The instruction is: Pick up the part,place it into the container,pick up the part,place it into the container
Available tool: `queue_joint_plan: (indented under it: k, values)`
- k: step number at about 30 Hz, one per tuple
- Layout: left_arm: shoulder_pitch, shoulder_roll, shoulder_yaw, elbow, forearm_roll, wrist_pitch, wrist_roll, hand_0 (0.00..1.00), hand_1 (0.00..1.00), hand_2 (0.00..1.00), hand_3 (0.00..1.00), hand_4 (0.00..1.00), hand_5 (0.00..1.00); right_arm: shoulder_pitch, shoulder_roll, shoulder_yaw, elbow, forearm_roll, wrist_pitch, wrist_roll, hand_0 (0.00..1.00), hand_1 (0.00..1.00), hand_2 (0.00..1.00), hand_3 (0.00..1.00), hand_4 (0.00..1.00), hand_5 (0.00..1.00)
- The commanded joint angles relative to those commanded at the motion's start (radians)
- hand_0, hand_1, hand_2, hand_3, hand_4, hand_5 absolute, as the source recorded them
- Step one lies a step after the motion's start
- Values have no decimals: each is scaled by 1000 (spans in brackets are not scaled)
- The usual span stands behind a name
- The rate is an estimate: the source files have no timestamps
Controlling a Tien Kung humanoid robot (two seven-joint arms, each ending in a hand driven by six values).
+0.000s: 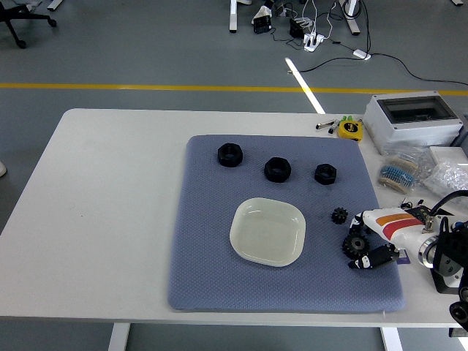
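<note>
Textured mat (212, 241), seemingly cloth

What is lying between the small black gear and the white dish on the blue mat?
Nothing: in the head view, only bare blue mat separates the small gear from the white dish. The right hand is at the larger gear.

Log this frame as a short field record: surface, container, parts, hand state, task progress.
surface: white table with a blue-grey mat
container: pale dish on the mat, nothing in it
parts: three black nuts in a row beyond the dish; small gear and larger gear to its right
right hand: fingers around the larger gear, gear on the mat
left hand: out of view
progress: no part placed yet
</note>
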Motion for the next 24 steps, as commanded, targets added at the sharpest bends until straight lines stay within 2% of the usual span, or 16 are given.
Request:
queue_joint_plan:
  k: [2, 3, 8, 9, 24]
  values:
    - [0, 1, 2, 0, -3, 0, -1, 662, 536, 563, 563, 641, 614, 1, 1, -2, -5, 1, -9, -2, 412, 553, 592, 524, 998, 377]
    - [-1, 1, 2, 0, -3, 0, -1, 662, 537, 564, 563, 641, 614, 2, 1, -3, -8, 1, -13, -3, 299, 461, 524, 493, 804, 354]
    - [-1, 1, 4, 0, -7, 1, -2, 662, 537, 564, 563, 641, 614, 2, 5, -6, -23, -1, -35, -3, 299, 461, 524, 493, 804, 354]
    - [-1, 1, 4, 1, -7, 1, -2, 662, 535, 563, 564, 642, 614, 3, 5, -7, -24, -2, -39, -3, 238, 415, 492, 483, 739, 346]
    - [-3, 2, 2, 1, -3, 0, -2, 659, 535, 562, 564, 642, 613, 5, 5, -11, -32, 7, -54, 0, 182, 380, 457, 472, 719, 325]
